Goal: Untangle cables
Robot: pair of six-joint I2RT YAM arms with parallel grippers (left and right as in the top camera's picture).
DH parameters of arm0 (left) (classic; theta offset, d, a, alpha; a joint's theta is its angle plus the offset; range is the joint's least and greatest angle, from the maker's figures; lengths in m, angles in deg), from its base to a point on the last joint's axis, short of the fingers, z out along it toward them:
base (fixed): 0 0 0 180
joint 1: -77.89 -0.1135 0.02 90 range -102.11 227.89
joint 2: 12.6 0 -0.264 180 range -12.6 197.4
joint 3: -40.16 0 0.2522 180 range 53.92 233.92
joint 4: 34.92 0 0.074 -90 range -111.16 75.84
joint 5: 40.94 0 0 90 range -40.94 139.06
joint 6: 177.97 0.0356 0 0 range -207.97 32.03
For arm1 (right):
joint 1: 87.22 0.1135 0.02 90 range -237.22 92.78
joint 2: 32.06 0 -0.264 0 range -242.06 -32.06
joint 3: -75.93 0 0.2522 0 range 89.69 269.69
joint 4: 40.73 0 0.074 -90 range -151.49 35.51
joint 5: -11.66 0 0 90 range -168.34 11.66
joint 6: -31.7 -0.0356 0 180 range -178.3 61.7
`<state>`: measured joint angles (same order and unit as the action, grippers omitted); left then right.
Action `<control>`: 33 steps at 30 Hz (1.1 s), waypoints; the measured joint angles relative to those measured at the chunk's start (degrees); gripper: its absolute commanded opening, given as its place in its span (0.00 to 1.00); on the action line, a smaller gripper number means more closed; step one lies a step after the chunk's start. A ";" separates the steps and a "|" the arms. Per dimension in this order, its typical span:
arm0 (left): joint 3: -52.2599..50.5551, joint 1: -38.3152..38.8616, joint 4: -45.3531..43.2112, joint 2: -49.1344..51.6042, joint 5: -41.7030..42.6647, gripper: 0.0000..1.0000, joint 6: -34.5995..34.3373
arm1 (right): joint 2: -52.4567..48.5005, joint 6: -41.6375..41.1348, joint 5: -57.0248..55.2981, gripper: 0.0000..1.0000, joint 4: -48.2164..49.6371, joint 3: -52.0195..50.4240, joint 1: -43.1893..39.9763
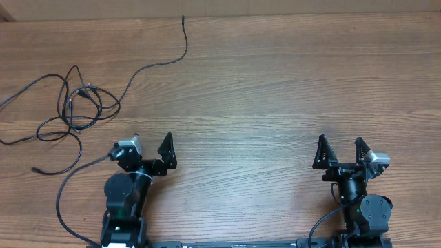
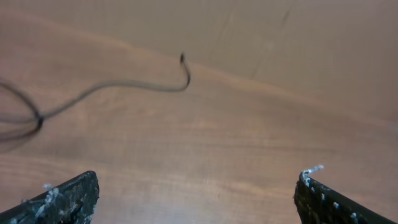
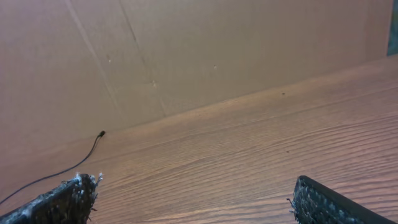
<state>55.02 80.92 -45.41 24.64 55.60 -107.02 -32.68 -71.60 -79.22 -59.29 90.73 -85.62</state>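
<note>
The tangled cables (image 1: pixel 72 107) lie on the desk (image 1: pixel 275 83) just beyond the wide-open left hand (image 1: pixel 148 143), well apart from the equally wide right hand (image 1: pixel 340 147).

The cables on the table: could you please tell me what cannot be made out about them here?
Overhead: the cables are too thin to tell how many there are or which crosses over which; one strand leaves the left edge.
Left wrist: the tangle is blurred and cut off at the left edge.
Right wrist: only one plug end shows; the rest is cut off.
</note>
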 measured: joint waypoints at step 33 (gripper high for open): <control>-0.63 0.00 28.63 -36.39 -6.34 0.99 15.02 | 0.00 -0.02 0.02 1.00 0.00 0.00 0.00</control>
<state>54.39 80.92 -16.77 -11.76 49.27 -92.01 -32.68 -71.62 -79.20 -59.29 90.73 -85.62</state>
